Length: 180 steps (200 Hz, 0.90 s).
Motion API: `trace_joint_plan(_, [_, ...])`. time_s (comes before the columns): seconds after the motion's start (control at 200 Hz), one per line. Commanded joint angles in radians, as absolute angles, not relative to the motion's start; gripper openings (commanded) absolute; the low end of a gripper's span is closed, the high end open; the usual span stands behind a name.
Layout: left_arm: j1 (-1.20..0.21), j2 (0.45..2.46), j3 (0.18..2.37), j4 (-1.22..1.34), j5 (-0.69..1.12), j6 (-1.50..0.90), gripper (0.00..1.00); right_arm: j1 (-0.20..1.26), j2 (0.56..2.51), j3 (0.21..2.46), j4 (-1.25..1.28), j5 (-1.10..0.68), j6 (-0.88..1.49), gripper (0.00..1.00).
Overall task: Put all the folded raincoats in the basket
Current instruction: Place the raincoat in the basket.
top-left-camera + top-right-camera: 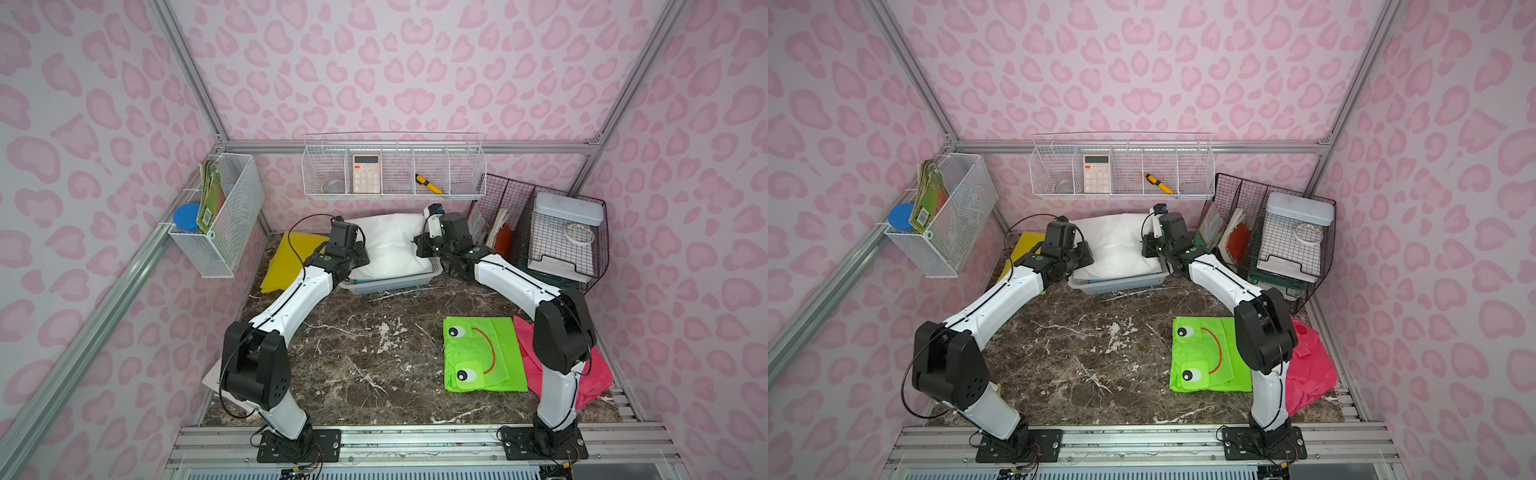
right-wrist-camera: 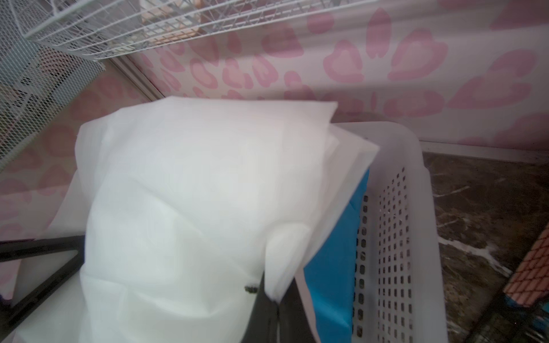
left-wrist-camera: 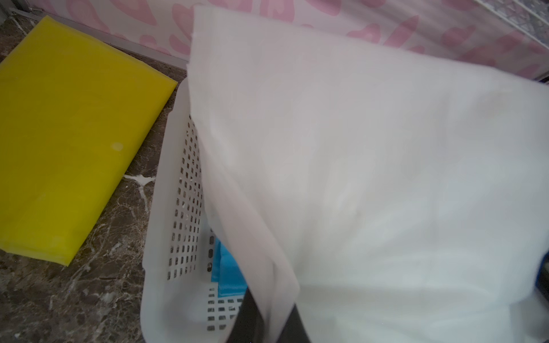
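Toward the far side of the table (image 1: 365,357), the white folded raincoat (image 1: 388,243) hung directly over the basket (image 1: 390,286) (a shallow, slotted white one), held at both ends. The left gripper (image 3: 271,320) had its jaws pressed together on the coat's left edge, and the right gripper (image 2: 274,303) was clamped the same way on its right edge. Neither arm was nearer than its partner. They flanked the basket from left and right, so the load lay between them rather than ahead of either.

The coat's long axis ran left to right, stretched between the two grips across the basket's width. Its near edge sat low inside the rim, while its far edge stood higher and leaned toward the back wall. From the right wrist view the far right corner seemed to poke past the basket's far rim, though blur made that uncertain. A blue folded thing (image 2: 332,267) lay on the basket's bottom, under the coat.

My judgement was that the coming move turned on depth alone. The coat needed to come slightly nearer and drop flat before both grips let go, or the far edge could ride up on the rim. A yellow raincoat (image 1: 291,262) lay just left of the basket, clear of the path.
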<state>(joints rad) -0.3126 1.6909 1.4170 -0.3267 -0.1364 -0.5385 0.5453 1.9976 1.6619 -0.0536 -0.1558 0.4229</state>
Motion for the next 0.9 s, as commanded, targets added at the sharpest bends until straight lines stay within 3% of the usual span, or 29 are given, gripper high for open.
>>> trace_joint_plan(0.0, [-0.301,1.743,1.449,-0.283,-0.109,-0.506,0.0,0.54,2.062,1.725,-0.059,-0.238,0.421,0.0])
trace_joint_plan(0.42, [-0.271,1.969,1.574,-0.27,-0.081,-0.518,0.0,0.529,2.286,1.95,-0.148,-0.224,0.405,0.0])
trace_joint_plan(0.895, [-0.263,2.081,1.605,-0.294,-0.085,-0.537,0.05,0.527,2.368,1.964,-0.172,-0.177,0.411,0.0])
